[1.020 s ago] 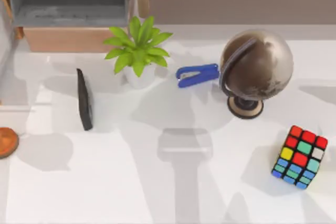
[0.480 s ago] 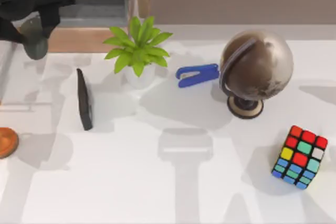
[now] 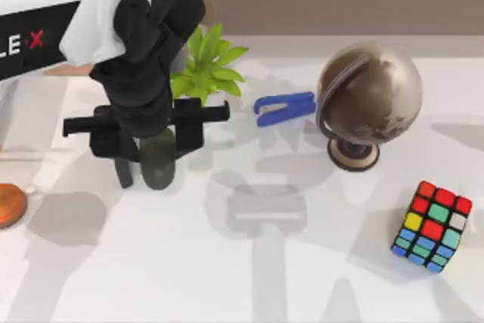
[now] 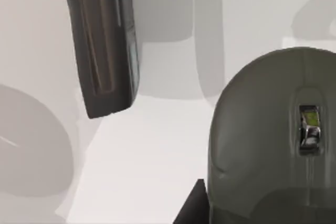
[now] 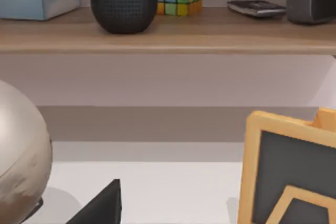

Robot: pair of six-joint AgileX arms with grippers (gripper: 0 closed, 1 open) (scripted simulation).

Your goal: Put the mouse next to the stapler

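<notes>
A small dark grey, smooth, rounded computer mouse (image 3: 159, 166) is gripped by the left gripper (image 3: 155, 150), whose fingers are closed on it. The white-and-black left arm (image 3: 68, 13) is stretched in from the 10 o'clock corner of the top view. In the left wrist view the mouse (image 4: 262, 140) is seen close up, its scroll wheel (image 4: 308, 128) showing. Whether it touches the white tabletop (image 3: 249, 277) cannot be told.

A thin, flat black upright slab (image 3: 123, 173) stands just beside the mouse at its 9 o'clock, and in the left wrist view the slab (image 4: 102, 40) is apart from the mouse, with bare table between them.

The small bright blue stapler (image 3: 283, 107) with two long arms lies well apart from the mouse, at about 2 o'clock from it. It is set between a green leafy plant (image 3: 208, 66) — partly covered by the arm — and a bronze-coloured globe on a round stand (image 3: 369, 96), and close to the globe's left side. A multicoloured puzzle cube (image 3: 431, 226) sits at 5 o'clock from the globe. A copper-brown disc (image 3: 9, 206) is cut off by the table's left edge, at 8 o'clock from the mouse.

In the right wrist view the globe's pale curve (image 5: 21, 156) and a wooden shelf (image 5: 168, 38) are seen — whether the right gripper (image 5: 100, 207) is open or closed cannot be told.
</notes>
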